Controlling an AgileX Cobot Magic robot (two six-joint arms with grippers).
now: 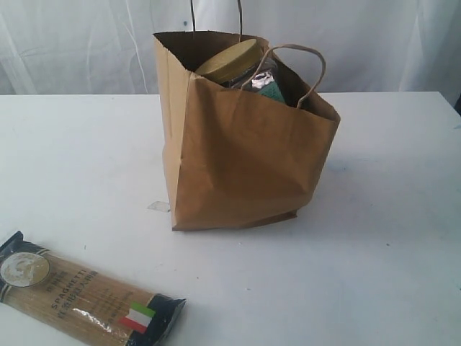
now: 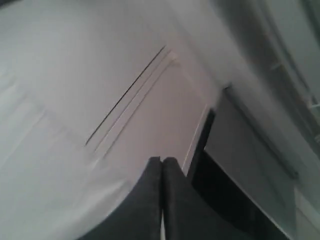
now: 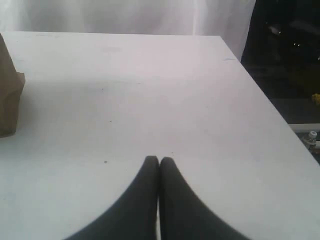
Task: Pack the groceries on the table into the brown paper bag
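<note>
Both grippers are pressing their dark fingers flat together, with nothing caught between them. The left gripper (image 2: 161,161) is pointing away from the tabletop toward pale, blurred panels that cannot be made out clearly. The right gripper (image 3: 159,161) is hovering, closed and empty, above a bare stretch of the white table (image 3: 165,90). One table edge and a dark area beyond it are showing in its camera. A corner of the brown paper bag (image 3: 7,95) is peeking in at the margin of that picture, well apart from the fingertips.

In the exterior view the brown paper bag is standing upright near the middle of the table, its mouth gaping and its creased sides leaning a little. A twisted paper-cord handle (image 1: 306,61) is arching over the near rim, and a second one is rising from the far rim and running out of the picture. Inside, the clear jar with mustard lid (image 1: 229,60) is lying tilted on top of the load, its lid showing just below the far rim. Beside it a silvery, teal-tinted package (image 1: 268,88) is poking up, too hidden to identify.

The spaghetti pack with Italian flag (image 1: 79,292) is lying flat on the table outside the bag, at the near-left corner, well apart from it and set on a diagonal. A small clear scrap (image 1: 158,206) is lying just beside the bag's lower left corner.
</note>
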